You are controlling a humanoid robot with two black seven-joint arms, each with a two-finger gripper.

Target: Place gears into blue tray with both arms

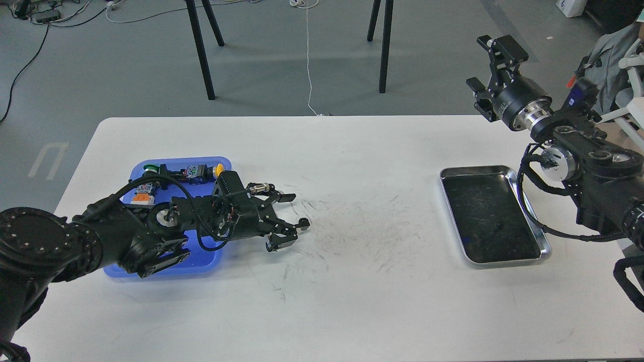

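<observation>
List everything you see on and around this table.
table: one, white, scuffed, across the view
blue tray: one, blue, table's left side
small parts: several, at the blue tray's far end, among them a yellow-capped part and an orange part
silver tray: one, silver, table's right side
small dark item: one, at the left gripper's fingertips, too small to identify
stand legs: four, black, floor beyond the table
left gripper: black, open, right of the blue tray
right gripper: black, open, raised at far right

1 head view — high, facing forward and down onto the table [352,281].
</observation>
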